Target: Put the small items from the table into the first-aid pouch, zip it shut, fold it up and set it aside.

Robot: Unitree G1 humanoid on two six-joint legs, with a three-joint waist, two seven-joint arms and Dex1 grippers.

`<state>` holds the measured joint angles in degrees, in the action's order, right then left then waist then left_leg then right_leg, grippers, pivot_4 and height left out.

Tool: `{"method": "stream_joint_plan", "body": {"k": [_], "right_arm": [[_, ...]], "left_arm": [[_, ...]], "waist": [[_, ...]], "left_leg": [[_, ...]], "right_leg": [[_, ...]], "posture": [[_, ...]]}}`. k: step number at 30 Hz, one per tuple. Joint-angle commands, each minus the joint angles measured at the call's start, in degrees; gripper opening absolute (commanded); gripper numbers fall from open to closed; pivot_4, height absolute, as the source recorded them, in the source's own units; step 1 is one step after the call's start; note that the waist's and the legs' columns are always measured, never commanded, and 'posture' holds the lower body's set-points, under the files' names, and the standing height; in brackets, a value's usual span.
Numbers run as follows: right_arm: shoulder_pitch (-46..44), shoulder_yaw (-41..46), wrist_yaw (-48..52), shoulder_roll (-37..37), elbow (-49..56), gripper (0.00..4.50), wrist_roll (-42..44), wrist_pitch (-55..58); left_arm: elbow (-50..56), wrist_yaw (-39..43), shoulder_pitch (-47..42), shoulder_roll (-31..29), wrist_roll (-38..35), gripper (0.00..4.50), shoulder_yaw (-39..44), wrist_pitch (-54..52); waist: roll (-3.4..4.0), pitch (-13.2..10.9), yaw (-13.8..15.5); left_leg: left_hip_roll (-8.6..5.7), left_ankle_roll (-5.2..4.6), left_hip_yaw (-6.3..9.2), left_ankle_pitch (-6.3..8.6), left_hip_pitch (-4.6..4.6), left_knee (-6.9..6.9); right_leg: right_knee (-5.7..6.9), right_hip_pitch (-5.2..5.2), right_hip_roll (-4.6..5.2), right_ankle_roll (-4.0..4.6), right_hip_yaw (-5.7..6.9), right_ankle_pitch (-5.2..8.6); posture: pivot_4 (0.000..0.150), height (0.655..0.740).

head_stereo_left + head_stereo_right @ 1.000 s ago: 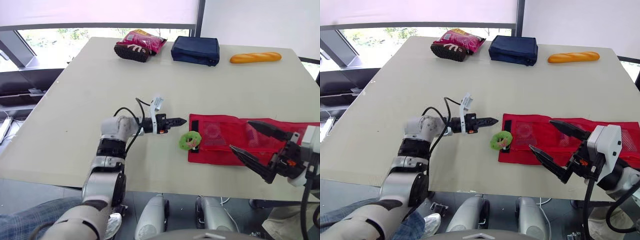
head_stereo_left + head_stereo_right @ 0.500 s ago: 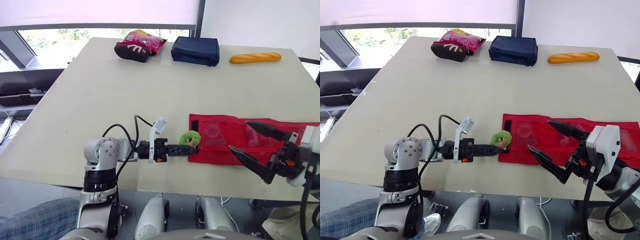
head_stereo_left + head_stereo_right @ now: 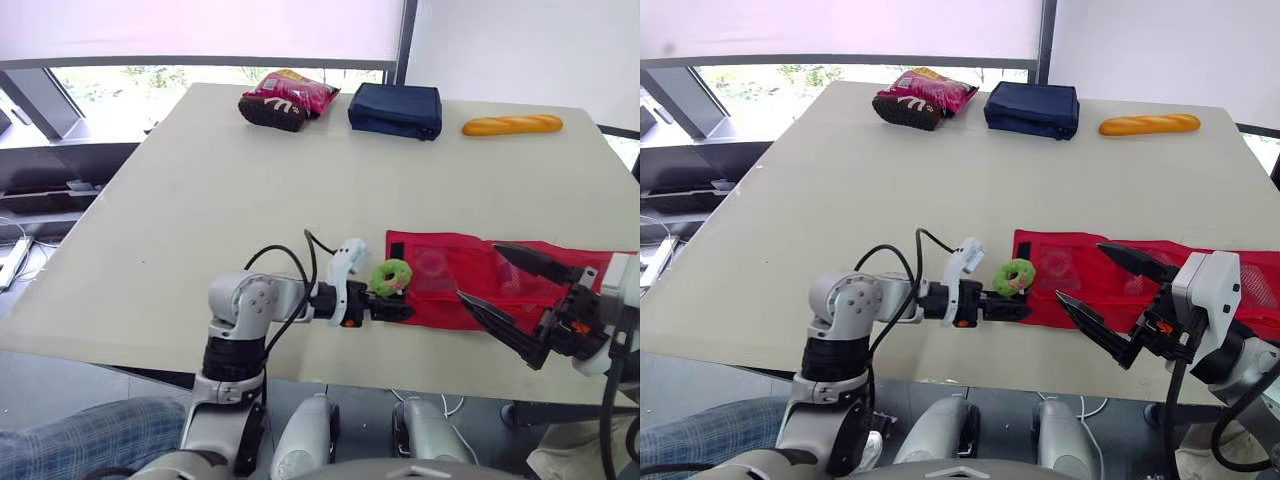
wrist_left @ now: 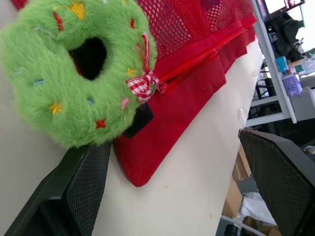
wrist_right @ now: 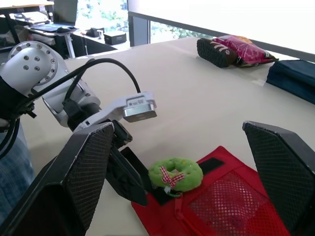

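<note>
The fingers (image 4: pixel 81 189) of my left gripper (image 3: pixel 400 310) are spread wide and clamp nothing. My left wrist camera makes that plain, where from the head they read as one dark bar lying low along the table (image 3: pixel 230 200). The green plush wreath (image 4: pixel 78 73) rests against one finger, on its upper side, while the other finger stands well off from it. Close up I also make out the wreath's red checked bow (image 4: pixel 145 84) and small stitched stars. A corner of the red first-aid pouch (image 4: pixel 197 73) lies flat in the gap between my fingers, with a black tab (image 4: pixel 139 120) and a red zip line (image 4: pixel 206 54) on it. I cannot tell whether that zip is done up. The wreath overlaps the pouch's end edge, alongside my left fingers. My right gripper (image 3: pixel 478 271) is splayed just as wide and carries nothing, poised over the pouch's mesh face. From its wrist camera I look between its two fingers (image 5: pixel 83 182) at the wreath, with my left fingers just beside it. From the head, well beyond both grippers along the far edge, I see a pink snack bag (image 3: pixel 287 98), a navy pouch (image 3: pixel 395 108) and a bread loaf (image 3: pixel 512 124).
</note>
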<state>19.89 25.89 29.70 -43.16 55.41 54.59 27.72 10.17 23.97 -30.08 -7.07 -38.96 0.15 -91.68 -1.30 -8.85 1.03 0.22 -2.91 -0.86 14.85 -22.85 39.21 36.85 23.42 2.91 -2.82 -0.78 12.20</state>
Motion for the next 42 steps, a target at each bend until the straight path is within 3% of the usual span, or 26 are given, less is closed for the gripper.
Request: {"method": "stream_joint_plan", "body": {"k": [1,3,7,8,11,14,18,23,28,33,42], "right_arm": [[-0.1,1.1,-0.8,-0.1,1.9,4.5,0.7,-0.8],[0.1,1.2,-0.8,-0.1,2.0,4.5,0.6,-0.9],[0.4,1.4,-1.2,0.0,2.2,4.5,0.6,-1.0],[0.4,1.3,-1.3,0.0,2.3,4.5,0.6,-1.0],[0.5,1.2,-1.6,0.0,2.4,4.5,0.6,-1.1],[0.5,1.0,-1.8,0.1,2.4,4.5,0.5,-1.2],[0.3,0.9,-1.6,0.1,2.0,4.5,0.3,-1.4],[-0.6,-0.2,-1.4,0.1,1.6,4.5,-0.1,-1.5],[-1.8,-2.7,-2.3,0.2,1.3,4.5,-1.0,-0.6],[-4.2,-9.5,-5.5,-1.2,-0.3,4.5,-7.8,3.1],[-26.4,-31.8,-7.9,2.4,-12.0,4.5,-22.0,9.8]], "left_arm": [[-4.9,-5.9,0.3,0.6,5.6,4.39,-3.4,-0.8],[-6.2,-7.5,0.0,1.0,6.1,4.39,-4.1,-0.8],[-6.8,-9.4,-0.4,-0.4,8.9,3.34,-7.5,0.2],[-7.1,-9.6,-0.4,-0.6,9.3,2.75,-7.8,0.6],[-7.8,-10.0,-0.5,-0.8,10.1,1.7,-7.9,1.1],[-8.7,-10.0,-0.2,-0.5,10.7,0.06,-6.7,1.7],[-8.9,-9.6,0.1,0.4,10.2,0.06,-4.5,2.2],[-7.5,-6.8,0.2,2.5,6.3,0.06,3.9,1.6],[-4.7,-5.0,1.1,0.3,4.4,0.06,7.5,3.4],[-0.1,-2.1,3.8,-2.8,2.1,0.06,7.6,6.8],[6.8,1.5,8.5,-4.9,-3.8,0.06,12.4,9.4]], "waist": [[-0.02,0.2,0.0],[0.01,0.3,0.0],[0.02,0.7,0.0],[0.02,0.7,0.0],[0.03,0.7,-0.1],[0.03,0.7,-0.1],[0.02,0.7,-0.1],[-0.11,0.6,-0.2],[-0.22,0.4,-0.5],[-0.18,0.2,-1.2],[-0.28,-0.4,-1.5]], "left_leg": [[0.0,-0.01,0.0,0.0,0.0,0.0],[0.0,-0.03,-0.02,0.02,0.0,0.0],[0.0,-0.04,-0.03,0.03,0.01,-0.03],[0.0,-0.05,-0.04,0.04,0.01,-0.04],[0.0,-0.06,-0.04,0.04,0.02,-0.06],[0.0,-0.06,-0.04,0.05,0.02,-0.08],[0.0,-0.07,-0.04,0.06,0.02,-0.1],[0.02,-0.07,-0.03,0.06,-0.01,-0.1],[0.1,-0.06,-0.09,0.06,-0.06,-0.15],[0.24,-0.04,-0.12,0.06,-0.05,-0.28],[0.2,-0.04,-0.29,0.06,-0.2,-0.38]], "right_leg": [[-0.02,0.0,0.02,0.0,0.01,0.0],[-0.03,-0.01,0.05,0.0,-0.01,0.0],[-0.04,-0.01,0.08,0.0,-0.01,0.0],[-0.05,-0.01,0.09,0.01,-0.01,0.0],[-0.06,0.0,0.11,0.01,-0.01,0.0],[-0.07,0.0,0.13,0.01,0.0,0.01],[-0.11,0.0,0.22,0.01,0.03,0.01],[-0.11,0.03,0.25,0.0,0.07,0.01],[-0.12,0.13,0.25,0.01,0.05,0.01],[-0.12,0.23,0.29,0.05,0.03,0.01],[-0.13,0.5,0.82,0.27,0.61,-0.13]], "posture": [[0.15,0.7164],[0.15,0.7164],[0.15,0.7164],[0.15,0.7164],[0.15,0.7164],[0.15,0.7164],[0.15,0.7164],[0.15,0.7164],[0.15,0.7164],[0.15,0.7164],[0.15,0.7164]]}}
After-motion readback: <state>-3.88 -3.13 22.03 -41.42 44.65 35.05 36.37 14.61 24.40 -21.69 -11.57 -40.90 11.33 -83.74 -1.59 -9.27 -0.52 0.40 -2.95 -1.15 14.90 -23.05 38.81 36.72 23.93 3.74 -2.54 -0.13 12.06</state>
